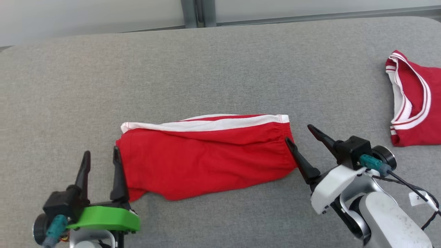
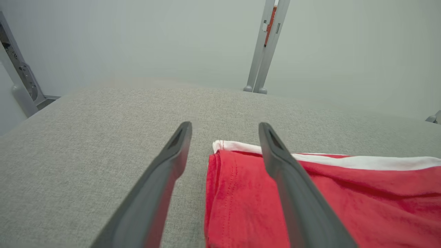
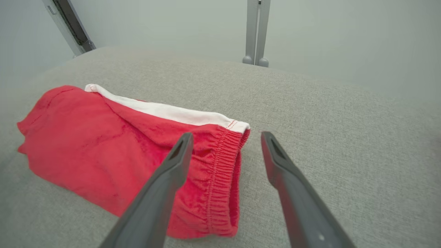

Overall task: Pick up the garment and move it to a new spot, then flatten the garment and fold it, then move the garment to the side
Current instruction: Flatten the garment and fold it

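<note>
The garment (image 1: 206, 155) is a pair of red shorts with a white side stripe, folded into a long band across the middle of the grey table (image 1: 220, 69). My left gripper (image 1: 101, 156) stands open at its left end, the right finger at the cloth's edge, nothing between the fingers. In the left wrist view the garment (image 2: 344, 206) lies beside and under the right finger, and the left gripper (image 2: 224, 129) is open. My right gripper (image 1: 299, 134) stands open at the elastic waistband end. In the right wrist view the garment (image 3: 113, 151) lies under the left finger of the open right gripper (image 3: 225, 137).
A second red garment with white trim (image 1: 415, 100) lies at the table's right edge. The table's far edge runs along a pale wall with a grey post (image 1: 198, 12). Bare grey cloth surface spreads behind and in front of the shorts.
</note>
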Robot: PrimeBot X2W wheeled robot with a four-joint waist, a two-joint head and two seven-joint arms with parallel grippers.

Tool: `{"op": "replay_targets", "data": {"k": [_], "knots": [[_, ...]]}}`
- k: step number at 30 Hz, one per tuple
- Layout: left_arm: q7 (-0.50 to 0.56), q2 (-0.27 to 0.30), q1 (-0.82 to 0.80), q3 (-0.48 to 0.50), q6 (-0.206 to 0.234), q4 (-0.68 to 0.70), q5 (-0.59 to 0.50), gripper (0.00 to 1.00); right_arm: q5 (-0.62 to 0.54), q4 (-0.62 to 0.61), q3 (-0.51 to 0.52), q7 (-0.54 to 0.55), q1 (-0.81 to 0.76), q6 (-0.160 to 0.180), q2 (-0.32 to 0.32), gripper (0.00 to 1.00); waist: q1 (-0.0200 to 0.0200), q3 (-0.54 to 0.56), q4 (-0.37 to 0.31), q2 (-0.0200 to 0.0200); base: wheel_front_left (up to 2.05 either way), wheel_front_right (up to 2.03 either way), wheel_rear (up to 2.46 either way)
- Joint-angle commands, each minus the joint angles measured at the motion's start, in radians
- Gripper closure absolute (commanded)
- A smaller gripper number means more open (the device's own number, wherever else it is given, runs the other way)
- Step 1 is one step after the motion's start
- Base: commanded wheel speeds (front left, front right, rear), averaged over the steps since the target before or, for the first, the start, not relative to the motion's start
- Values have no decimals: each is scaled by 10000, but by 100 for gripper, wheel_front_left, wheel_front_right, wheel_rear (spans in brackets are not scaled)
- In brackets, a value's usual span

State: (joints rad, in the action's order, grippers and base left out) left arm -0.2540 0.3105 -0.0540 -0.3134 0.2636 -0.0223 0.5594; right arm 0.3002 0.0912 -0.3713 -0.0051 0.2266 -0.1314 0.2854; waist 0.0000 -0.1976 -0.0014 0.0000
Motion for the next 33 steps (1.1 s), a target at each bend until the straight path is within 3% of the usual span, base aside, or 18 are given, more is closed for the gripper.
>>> {"op": "replay_targets", "data": {"k": [1, 5, 10, 21, 22, 23, 27, 33], "knots": [[-88, -134, 203, 15, -20, -65, -357, 0, -44, 283, -8, 148, 261, 15, -95, 0, 0, -102, 449, 0, 0, 0, 0], [-111, -1068, 315, 300, -184, 152, -1507, 0, 139, 1346, 35, 428, 726, 16, -252, 0, 0, -237, 957, 0, 0, 0, 0], [-115, -1986, 557, 883, -864, -23, -2311, 0, -11, 2728, 309, 554, 986, 16, -261, 0, 0, -278, 1489, 0, 0, 0, 0], [-116, -2551, 899, 1824, -1908, -160, -3010, 0, 973, 4302, 542, 1026, 1121, 16, -819, 0, 0, -316, 1572, 0, 0, 0, 0], [-110, -2561, 926, 1867, -1982, -144, -3030, 0, 1283, 4452, 501, 1041, 1195, 15, -962, 87, 0, -337, 1515, 0, 0, 0, 0], [-110, -2571, 939, 1892, -2041, -149, -3114, 0, 1510, 4606, 511, 1055, 1270, 15, -1041, 100, 0, -342, 1466, 0, 0, 0, 0], [-111, -2590, 1060, 1952, -2242, -99, -3320, 0, 3032, 5041, 928, 1156, 1617, 25, -1052, 100, 0, -240, 1228, 0, 0, 0, 0], [-111, -2590, 1278, 1688, -2368, -129, -3228, 0, 5074, 5143, 2306, 1799, 1679, 18, 734, 100, 0, 227, 1128, 0, 0, 0, 0]]}}
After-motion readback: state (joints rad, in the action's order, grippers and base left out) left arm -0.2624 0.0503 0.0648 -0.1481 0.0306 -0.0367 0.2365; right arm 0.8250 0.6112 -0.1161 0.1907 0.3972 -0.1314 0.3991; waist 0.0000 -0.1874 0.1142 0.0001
